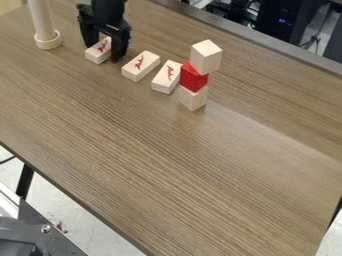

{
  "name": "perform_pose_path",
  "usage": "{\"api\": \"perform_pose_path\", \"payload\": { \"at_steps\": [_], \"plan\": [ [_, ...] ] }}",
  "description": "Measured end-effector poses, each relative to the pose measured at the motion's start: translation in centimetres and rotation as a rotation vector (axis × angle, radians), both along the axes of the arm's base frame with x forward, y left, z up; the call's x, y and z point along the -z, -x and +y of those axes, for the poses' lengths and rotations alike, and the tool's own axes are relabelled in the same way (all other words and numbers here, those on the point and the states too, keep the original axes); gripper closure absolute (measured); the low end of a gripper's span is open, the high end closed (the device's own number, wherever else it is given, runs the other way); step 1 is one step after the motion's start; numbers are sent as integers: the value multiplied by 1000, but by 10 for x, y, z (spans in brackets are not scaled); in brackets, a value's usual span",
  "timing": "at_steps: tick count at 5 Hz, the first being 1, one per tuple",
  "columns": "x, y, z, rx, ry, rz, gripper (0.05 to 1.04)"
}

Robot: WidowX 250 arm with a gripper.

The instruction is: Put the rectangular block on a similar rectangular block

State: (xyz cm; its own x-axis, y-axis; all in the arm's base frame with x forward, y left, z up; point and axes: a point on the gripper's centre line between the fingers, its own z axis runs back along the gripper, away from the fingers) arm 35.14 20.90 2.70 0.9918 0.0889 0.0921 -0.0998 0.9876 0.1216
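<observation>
In the camera view, the black gripper [103, 52] was at the upper left, its 2 fingers apart on either side of the leftmost rectangular block [97, 54]. By my judgement, only the lining-up was done; grasping, lifting and stacking were left, as the 2 similar blocks, the middle block [141, 65] and the right-hand block [167, 76], bore nothing. The leftmost block lay flat on the table [167, 165], pale wood with a red mark on top.

Three rectangular blocks [141, 66] in a row between post [41, 20] and cube stack [194, 77]
</observation>
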Motion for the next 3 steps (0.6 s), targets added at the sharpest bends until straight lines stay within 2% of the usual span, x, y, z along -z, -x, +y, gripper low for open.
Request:
{"api": "perform_pose_path", "payload": {
  "at_steps": [1,2,3],
  "plan": [
    [0,1,0,-18,3,4,397],
    [0,2,-3,-14,17,1,532],
    [-5,5,-12,-3,59,-10,533]
  ]
}}
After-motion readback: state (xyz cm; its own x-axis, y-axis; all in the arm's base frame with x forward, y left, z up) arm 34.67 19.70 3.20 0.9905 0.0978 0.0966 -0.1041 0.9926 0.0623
